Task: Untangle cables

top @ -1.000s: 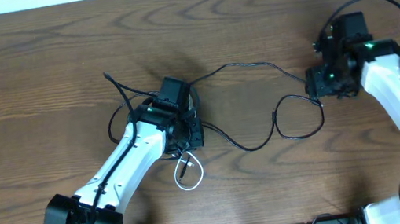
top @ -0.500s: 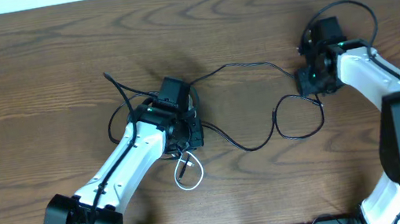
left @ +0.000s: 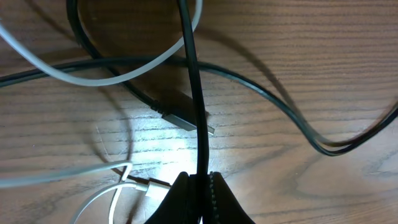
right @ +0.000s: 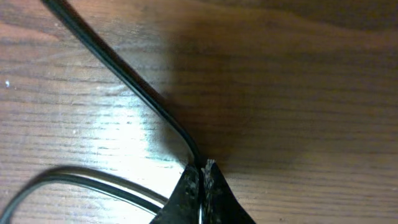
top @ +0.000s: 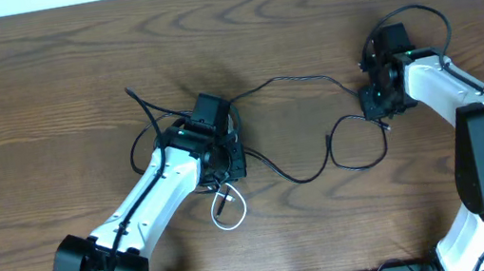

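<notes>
Left gripper (left: 200, 185) clamped black cable (left: 194, 93) running toward 12 o'clock; right gripper (right: 202, 179) clamped black strand (right: 124, 78) running toward 10 o'clock.

Looks down on a wooden table (left: 323, 50). Takes as landmark the black plug (left: 176, 113), lying slanted with its metal tip toward lower right and its own cord going up and left. Below the plug, shows the left gripper (left: 200, 180) with jaws pressed together on a black cable (left: 191, 62). Follows this cable straight up, across the plug just before the metal tip, to the top edge. Above the plug, shows a white cable (left: 99, 79) in a wide arc, and a second black cable (left: 280, 106) bending down at the plug's right. Lower left of the plug, shows a white plug (left: 148, 185).
</notes>
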Robot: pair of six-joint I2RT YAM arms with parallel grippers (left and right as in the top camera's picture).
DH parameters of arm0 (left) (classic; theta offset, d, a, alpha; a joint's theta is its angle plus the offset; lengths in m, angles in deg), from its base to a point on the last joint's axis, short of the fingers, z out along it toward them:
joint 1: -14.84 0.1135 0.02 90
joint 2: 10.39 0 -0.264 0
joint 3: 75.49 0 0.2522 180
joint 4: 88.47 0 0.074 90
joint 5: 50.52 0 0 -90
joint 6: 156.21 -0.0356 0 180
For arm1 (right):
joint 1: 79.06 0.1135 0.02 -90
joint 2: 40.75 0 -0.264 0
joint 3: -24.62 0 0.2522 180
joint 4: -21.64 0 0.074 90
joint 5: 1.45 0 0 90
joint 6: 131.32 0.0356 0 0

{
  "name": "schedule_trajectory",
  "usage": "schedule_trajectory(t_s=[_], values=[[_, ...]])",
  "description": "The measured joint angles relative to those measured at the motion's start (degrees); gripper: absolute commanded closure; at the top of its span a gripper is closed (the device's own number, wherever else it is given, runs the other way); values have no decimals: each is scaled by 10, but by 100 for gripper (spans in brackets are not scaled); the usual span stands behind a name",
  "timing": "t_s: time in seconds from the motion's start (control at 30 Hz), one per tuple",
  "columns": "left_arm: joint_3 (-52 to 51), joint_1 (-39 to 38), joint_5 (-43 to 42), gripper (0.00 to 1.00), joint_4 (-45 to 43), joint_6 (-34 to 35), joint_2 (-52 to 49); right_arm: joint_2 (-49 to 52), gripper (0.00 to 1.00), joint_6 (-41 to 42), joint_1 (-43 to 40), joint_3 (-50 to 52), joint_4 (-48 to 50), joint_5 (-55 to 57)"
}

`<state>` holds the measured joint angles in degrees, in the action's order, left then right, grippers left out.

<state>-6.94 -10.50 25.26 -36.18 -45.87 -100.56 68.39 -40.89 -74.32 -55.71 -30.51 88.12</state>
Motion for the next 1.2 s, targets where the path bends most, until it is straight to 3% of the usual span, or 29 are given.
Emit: schedule_trajectory(t_s=[0.4, 0.6, 0.8, 1.0, 1.2], values=[[0, 0, 0, 92, 1, 0, 0, -7, 99, 39, -21, -20, -101, -2], [0, 0, 0, 92, 2, 0, 0, -76, 99, 62, -106, -125, -181, 13], [0, 0, 0, 92, 2, 5, 0, -191, 99, 102, -213, -223, -197, 49], [0, -1, 0, 92, 2, 6, 0, -275, 99, 147, -298, -238, -183, 65], [0, -1, 0, 92, 2, 7, 0, -285, 99, 166, -342, -238, -180, 69]])
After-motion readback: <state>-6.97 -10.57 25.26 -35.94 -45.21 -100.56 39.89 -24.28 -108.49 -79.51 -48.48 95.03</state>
